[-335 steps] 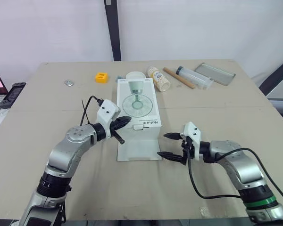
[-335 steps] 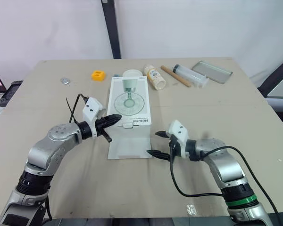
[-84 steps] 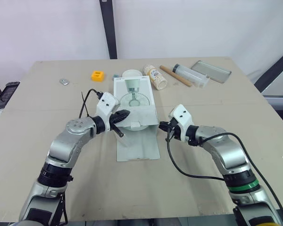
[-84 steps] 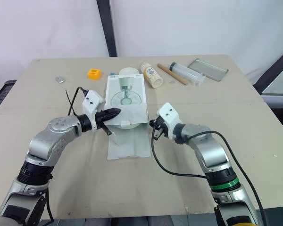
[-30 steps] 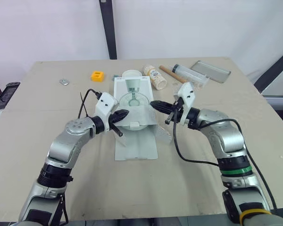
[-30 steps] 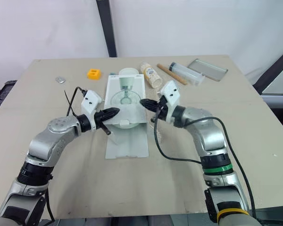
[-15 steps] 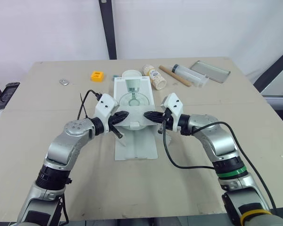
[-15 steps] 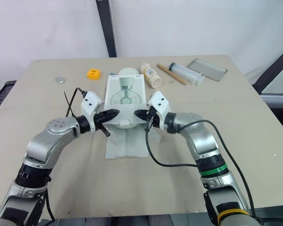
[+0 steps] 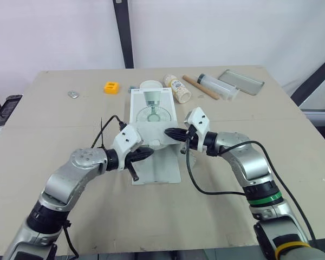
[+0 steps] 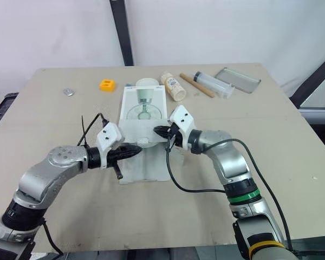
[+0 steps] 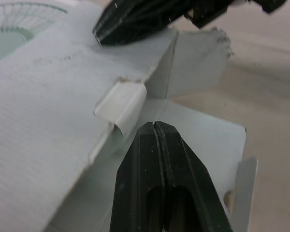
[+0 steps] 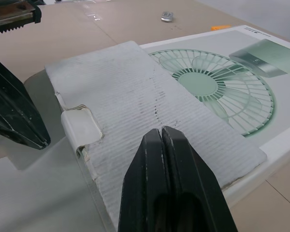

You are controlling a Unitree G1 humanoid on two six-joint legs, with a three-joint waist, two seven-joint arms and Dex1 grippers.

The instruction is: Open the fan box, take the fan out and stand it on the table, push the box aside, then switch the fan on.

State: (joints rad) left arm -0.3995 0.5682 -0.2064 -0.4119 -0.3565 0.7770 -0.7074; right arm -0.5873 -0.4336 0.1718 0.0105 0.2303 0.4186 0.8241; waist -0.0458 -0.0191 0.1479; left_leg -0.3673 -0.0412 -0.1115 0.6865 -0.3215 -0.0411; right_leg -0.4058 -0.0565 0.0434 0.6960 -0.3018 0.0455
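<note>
The beige table (image 9: 226, 182) stood before a plain white wall, with small clutter along its far edge. The fan box (image 9: 153, 111) lay flat at the table's centre, its long axis running straight away from the robot and its opened end facing the robot. The lid flap (image 12: 150, 125) was folded back over the printed face. The right gripper (image 9: 170, 132), fingers pressed together and holding nothing, sat over that flap from the right; contact could not be confirmed. The left gripper (image 9: 146, 154), likewise closed and empty, pointed at the tuck tab (image 11: 121, 104) from the near left and was judged nearer the opening. Extraction would likely run towards the robot, along the box's length.
</note>
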